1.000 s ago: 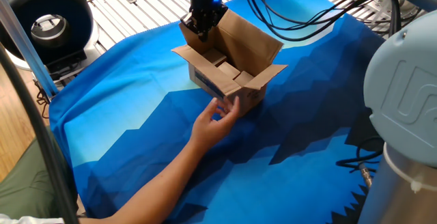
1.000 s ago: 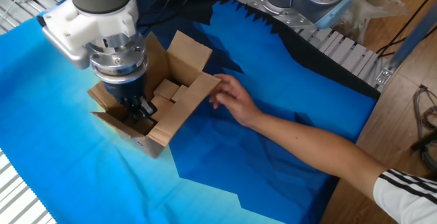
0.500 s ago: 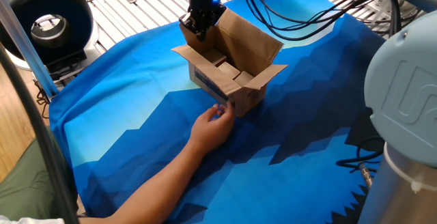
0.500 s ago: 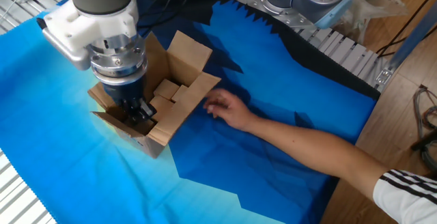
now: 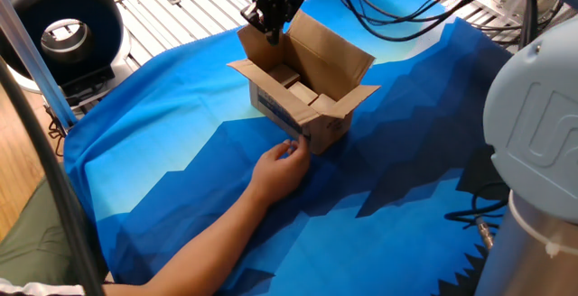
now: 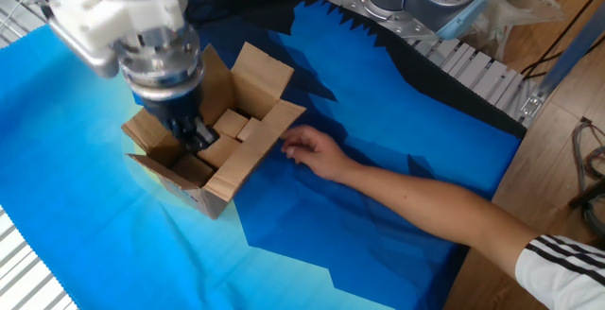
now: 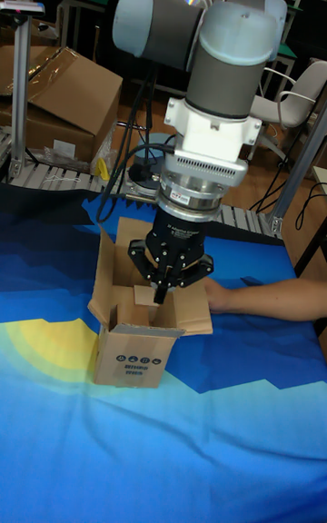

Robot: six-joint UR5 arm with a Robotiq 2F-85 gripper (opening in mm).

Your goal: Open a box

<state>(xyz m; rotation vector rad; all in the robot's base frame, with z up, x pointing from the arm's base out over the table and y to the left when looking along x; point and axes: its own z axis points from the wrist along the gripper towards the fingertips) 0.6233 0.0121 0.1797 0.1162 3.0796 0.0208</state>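
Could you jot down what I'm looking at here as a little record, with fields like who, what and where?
machine: one robot arm, its gripper above the box's far side
gripper state: shut
box: brown cardboard, flaps spread open, blue print on one side
inside the box: smaller cardboard pieces
person's hand: resting on the cloth by the box's near corner
surface: blue cloth with a lighter patch

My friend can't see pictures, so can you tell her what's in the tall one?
A big grey robot arm reaches down so its black gripper hangs just over an open brown cardboard box with its flaps spread out. The box sits on a blue cloth with a yellow patch, and a person's arm lies on the cloth to the right, behind the box.
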